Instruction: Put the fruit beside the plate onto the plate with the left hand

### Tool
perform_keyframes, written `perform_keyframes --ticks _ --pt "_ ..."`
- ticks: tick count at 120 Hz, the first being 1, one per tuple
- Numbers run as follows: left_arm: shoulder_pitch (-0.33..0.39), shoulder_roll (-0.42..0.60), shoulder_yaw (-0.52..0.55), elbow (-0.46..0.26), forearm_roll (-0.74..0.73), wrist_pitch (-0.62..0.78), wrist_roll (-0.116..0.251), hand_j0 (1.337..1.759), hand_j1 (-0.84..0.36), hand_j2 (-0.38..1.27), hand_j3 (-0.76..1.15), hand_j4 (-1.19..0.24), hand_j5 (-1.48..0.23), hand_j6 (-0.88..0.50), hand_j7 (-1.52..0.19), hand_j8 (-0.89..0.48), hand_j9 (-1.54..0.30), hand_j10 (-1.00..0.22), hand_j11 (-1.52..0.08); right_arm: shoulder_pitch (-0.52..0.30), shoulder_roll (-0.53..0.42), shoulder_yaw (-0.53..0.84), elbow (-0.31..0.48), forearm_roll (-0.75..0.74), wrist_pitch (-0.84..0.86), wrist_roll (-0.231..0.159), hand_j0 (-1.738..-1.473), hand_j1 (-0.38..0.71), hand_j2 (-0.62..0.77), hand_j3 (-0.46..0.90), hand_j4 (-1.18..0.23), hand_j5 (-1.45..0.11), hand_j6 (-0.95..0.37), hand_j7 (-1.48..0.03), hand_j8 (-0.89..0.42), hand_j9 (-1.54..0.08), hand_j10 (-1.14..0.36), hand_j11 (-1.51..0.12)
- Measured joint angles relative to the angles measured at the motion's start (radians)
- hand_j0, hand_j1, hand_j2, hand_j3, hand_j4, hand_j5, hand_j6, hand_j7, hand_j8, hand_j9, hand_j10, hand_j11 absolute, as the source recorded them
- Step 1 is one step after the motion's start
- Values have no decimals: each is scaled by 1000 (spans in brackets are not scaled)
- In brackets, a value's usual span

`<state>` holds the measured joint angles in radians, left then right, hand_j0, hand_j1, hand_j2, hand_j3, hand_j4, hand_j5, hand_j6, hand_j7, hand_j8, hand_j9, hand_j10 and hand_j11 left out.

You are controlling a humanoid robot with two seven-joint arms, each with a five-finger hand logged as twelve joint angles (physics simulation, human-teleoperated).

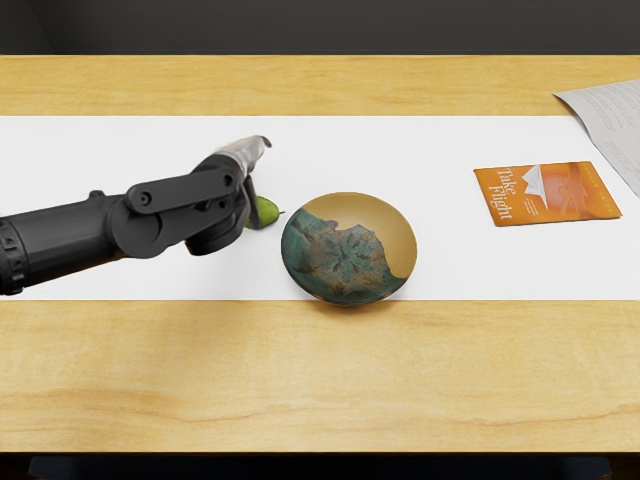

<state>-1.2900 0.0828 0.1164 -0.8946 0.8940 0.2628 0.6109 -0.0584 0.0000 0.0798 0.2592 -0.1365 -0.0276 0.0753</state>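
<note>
A round plate (400,225) with an ochre rim and a blue-green patterned centre sits on the white table runner in the middle of the head view. Just left of it lies a small green fruit (267,211), mostly covered by my left hand (243,190). The left arm comes in from the left edge, and the hand sits over and against the fruit. Its fingers are hidden behind the palm and wrist, so I cannot tell how they stand around the fruit. The fruit rests on the runner, a small gap away from the plate's rim.
An orange booklet (546,193) lies on the runner at the right. A grey sheet of paper (612,120) sits at the far right edge. The white runner (420,150) crosses the wooden table (320,370).
</note>
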Motion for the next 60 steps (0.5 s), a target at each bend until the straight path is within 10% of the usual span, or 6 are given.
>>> perform_keyframes --ticks 60 --pt "20 -9 25 -1 0 3 0 1658 12 115 0 -308 -405 -309 -405 -309 -404 -309 -403 0 0 0 0 0 0 0 -1658 -331 -3 0 -15 -20 -15 -20 -15 -20 -15 -20"
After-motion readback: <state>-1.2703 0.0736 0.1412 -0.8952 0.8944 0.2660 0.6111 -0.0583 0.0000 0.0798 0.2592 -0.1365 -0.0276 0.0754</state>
